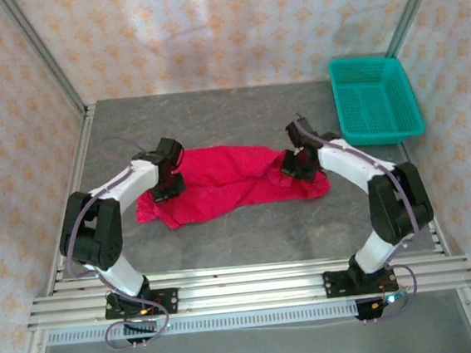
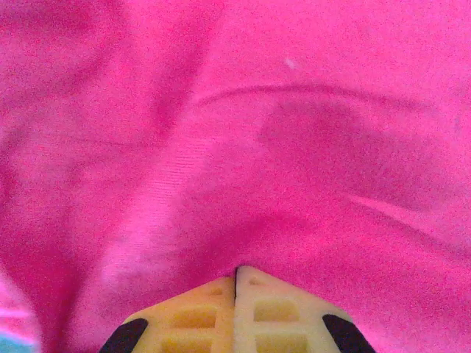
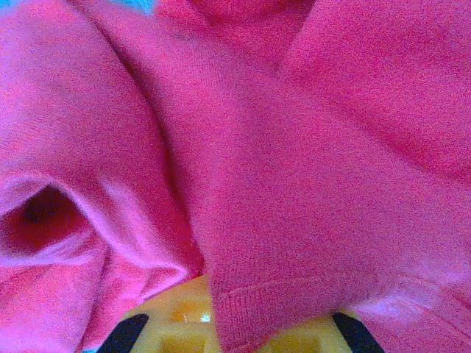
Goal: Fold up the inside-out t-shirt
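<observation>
- Top view: the bright red short-sleeved soft fabric t-shirt (image 1: 228, 181) lies crumpled and spread sideways in the middle of the frame, on the grey flat table (image 1: 250, 242); the teal plastic lattice basket (image 1: 364, 61) stands apart in the upper right and, I think, has no part in this step
- Top view: the left gripper (image 1: 168, 188) is down on the left end of the cloth and the right gripper (image 1: 295, 167) is on the right end; I judge that they take opposite ends so that the shirt can be lifted and stretched flat before any fold
- Top view: both arms bend at the elbow and lean forward and inward from their bases at the bottom of the frame, with the wrists tipped down to the table
- Left wrist view: the pale yellow fingers (image 2: 199, 320) are pressed together at the bottom centre, and creases of red cloth run to their tips, so they seem to pinch a thin bit of the t-shirt
- Right wrist view: the yellow fingers (image 3: 180, 316) sit at the bottom centre, closed narrow, with a ribbed hem of the t-shirt going down between them; a dark opening, maybe a sleeve, shows at the middle left
</observation>
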Available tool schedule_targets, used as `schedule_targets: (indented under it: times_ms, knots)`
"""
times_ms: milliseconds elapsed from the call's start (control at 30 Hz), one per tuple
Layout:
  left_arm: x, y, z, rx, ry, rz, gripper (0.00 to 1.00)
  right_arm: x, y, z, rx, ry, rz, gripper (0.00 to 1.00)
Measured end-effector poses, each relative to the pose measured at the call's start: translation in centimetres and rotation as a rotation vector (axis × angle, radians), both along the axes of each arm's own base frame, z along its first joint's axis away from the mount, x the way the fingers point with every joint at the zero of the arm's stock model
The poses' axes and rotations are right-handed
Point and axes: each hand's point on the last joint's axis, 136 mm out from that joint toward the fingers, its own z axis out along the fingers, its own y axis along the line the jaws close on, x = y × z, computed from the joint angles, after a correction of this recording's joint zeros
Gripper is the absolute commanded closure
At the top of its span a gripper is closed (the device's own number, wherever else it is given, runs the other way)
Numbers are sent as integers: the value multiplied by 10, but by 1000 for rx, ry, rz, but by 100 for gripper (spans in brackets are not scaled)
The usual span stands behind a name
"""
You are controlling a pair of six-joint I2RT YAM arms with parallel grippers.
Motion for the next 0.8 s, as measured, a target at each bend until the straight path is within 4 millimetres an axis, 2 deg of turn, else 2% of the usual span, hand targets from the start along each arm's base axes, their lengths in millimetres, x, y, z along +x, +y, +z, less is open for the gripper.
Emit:
schedule_targets:
  times_ms: [100, 200, 300, 400, 433, 467, 500, 567, 600, 667, 800]
  knots:
    - [2, 36, 26, 39, -52, 78, 100, -4, -40, 36, -25, -62, -45, 100]
    - [-2, 69, 55, 77, -110, 159, 100, -16, -74, 57, -64, -84, -90, 100]
    - [-6, 81, 77, 118, -142, 178, 100, -28, -81, 56, -94, -52, -78, 100]
    - [-10, 86, 83, 162, -134, 173, 100, -36, -82, 41, -109, 8, -59, 100]
    - [-12, 88, 82, 171, -124, 170, 100, -38, -81, 34, -111, 33, -53, 100]
    - [-14, 88, 82, 177, -116, 166, 100, -39, -80, 27, -108, 56, -50, 90]
    - [-14, 87, 81, 179, -112, 160, 93, -40, -78, 22, -102, 78, -44, 74]
    - [-15, 83, 82, 194, -110, 134, 67, -41, -75, 15, -91, 103, -39, 50]
    - [-15, 78, 83, 202, -109, 112, 59, -41, -73, 13, -90, 110, -33, 45]
    - [-13, 65, 88, 226, -113, 55, 52, -42, -69, 14, -93, 112, -18, 43]
    - [-3, 31, 109, 245, -171, -52, 50, -51, -49, 21, -104, 90, 56, 43]
